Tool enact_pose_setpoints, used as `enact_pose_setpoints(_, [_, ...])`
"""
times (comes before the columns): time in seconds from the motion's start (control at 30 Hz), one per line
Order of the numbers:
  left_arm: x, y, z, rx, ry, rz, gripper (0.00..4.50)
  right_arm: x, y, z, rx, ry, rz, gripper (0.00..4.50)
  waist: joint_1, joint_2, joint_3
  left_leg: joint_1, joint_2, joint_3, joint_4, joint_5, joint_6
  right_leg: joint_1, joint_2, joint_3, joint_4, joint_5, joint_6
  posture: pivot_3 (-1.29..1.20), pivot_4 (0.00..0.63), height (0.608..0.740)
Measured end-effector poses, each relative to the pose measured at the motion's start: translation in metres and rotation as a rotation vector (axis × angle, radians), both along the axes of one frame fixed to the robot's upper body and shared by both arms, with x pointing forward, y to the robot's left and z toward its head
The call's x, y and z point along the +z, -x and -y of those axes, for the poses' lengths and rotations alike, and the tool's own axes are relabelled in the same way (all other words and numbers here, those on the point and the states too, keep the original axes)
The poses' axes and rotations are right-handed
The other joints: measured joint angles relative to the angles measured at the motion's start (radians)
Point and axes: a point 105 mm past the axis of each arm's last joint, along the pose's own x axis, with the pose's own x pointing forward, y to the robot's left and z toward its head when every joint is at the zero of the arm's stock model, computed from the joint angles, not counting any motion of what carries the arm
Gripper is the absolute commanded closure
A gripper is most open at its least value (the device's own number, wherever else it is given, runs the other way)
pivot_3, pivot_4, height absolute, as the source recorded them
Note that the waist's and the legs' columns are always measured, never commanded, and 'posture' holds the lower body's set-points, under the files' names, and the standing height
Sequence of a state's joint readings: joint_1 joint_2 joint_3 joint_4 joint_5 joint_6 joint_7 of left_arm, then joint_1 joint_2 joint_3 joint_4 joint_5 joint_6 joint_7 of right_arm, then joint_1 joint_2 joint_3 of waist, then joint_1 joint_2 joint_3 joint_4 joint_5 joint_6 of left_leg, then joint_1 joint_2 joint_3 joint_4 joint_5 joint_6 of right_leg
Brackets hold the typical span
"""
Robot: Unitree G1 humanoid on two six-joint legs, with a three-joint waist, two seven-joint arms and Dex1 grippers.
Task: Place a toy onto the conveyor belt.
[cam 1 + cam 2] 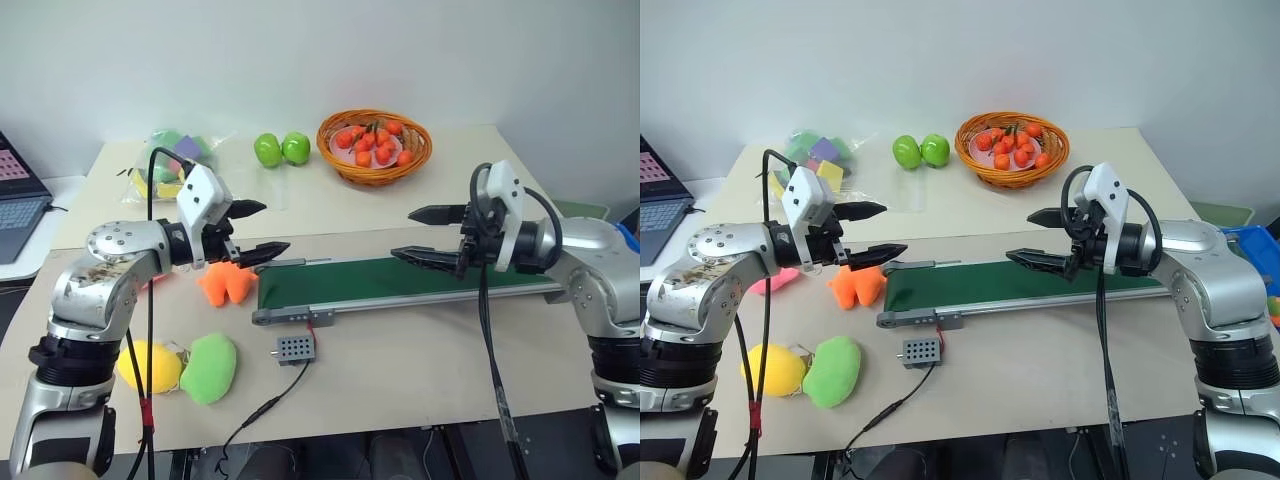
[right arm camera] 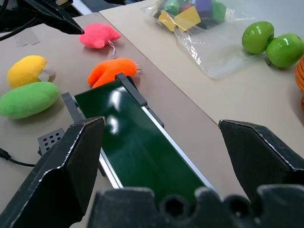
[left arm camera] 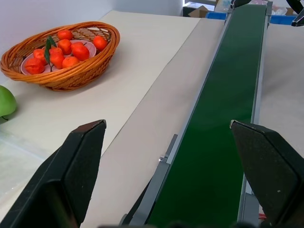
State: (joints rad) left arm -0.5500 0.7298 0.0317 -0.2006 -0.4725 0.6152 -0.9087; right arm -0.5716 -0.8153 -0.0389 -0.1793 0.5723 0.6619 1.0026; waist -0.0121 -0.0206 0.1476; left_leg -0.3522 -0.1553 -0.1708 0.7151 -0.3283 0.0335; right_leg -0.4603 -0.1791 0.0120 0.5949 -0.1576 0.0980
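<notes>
- Lighting is bright and even, apparently from overhead, over the pale desk and the white wall behind it.
- Shadows are soft and short, lying close under the things on the desk.
- A whitish patch of glare sits on the conveyor belt near its roller end in the right wrist view.
- In both wrist views the near black fingers look oversized but reasonably sharp.
- The head views are sharp throughout.
</notes>
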Motion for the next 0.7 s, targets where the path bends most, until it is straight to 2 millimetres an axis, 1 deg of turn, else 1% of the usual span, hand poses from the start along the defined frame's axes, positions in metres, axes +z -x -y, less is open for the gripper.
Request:
enact_pose_setpoints(0.3, [-0.0012, 0.0000, -0.0022, -0.006, 0.053, -0.052, 0.04, 0.0001, -0.0001, 0.0001, -0.001, 0.000, 0.001, 0.00, 0.000, 0.000, 0.000, 0.000, 0.000, 0.000, 0.000, 0.000, 0.000, 0.000, 0.000, 0.000, 0.000, 0.000, 0.000, 0.00, 0.150, 0.740])
enact_pose_setpoints(0.7, [0.0053, -0.0005, -0.0014, -0.012, 0.062, -0.035, 0.04, 0.0001, -0.0001, 0.0001, -0.001, 0.000, 0.000, 0.00, 0.000, 0.000, 0.000, 0.000, 0.000, 0.000, 0.000, 0.000, 0.000, 0.000, 0.000, 0.000, 0.000, 0.000, 0.000, 0.00, 0.150, 0.740])
